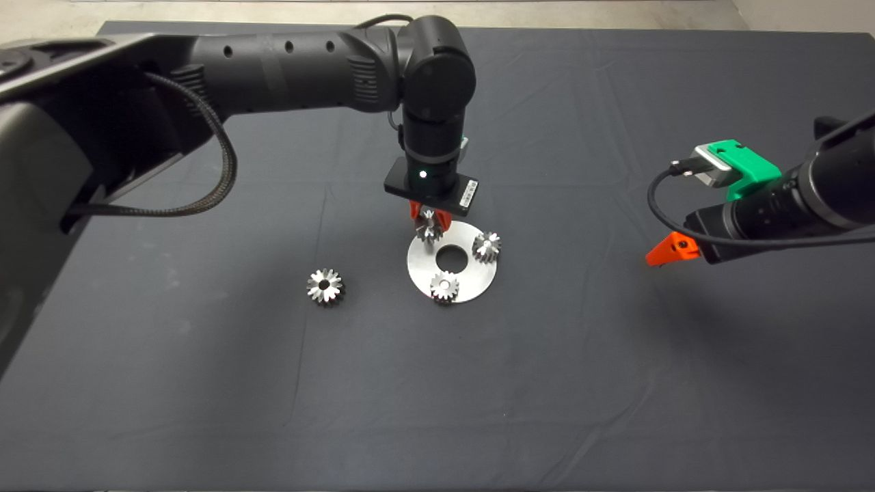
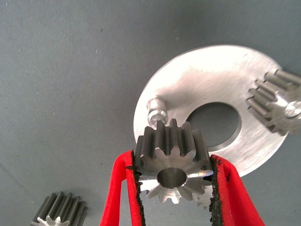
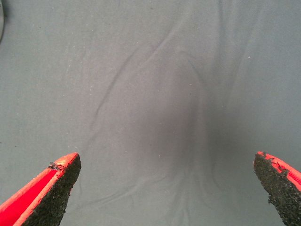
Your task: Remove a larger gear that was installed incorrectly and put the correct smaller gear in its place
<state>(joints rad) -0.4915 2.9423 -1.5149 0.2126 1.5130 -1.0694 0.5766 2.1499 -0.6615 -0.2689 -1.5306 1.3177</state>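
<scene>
So the left gripper (image 2: 175,181) has its jaws clamped on the smaller gear (image 2: 173,165), one pad on each flank of the teeth, and it's hanging just above the far-left part of the round steel plate (image 2: 221,84). The bare peg (image 2: 156,108) sits right beside the gear, not yet inside the bore.

What I'd worry about: the bore looks only a bit wider than that peg, so if the gear comes down slightly off-centre it'll probably land on the peg's top and tilt, or shove the loose plate across the table (image 1: 615,376). The grip is on toothed metal too, so it could twist in the pads when it meets resistance. Two other small gears (image 1: 487,245) (image 1: 444,286) are already seated on the plate.

The gear itself is bright steel, chunky straight teeth, dark round bore, slightly tilted. The larger gear (image 1: 325,286) lies off to the left on the table, well apart from the plate. The right gripper (image 3: 164,188) hovers far right, jaws spread wide, empty.
</scene>
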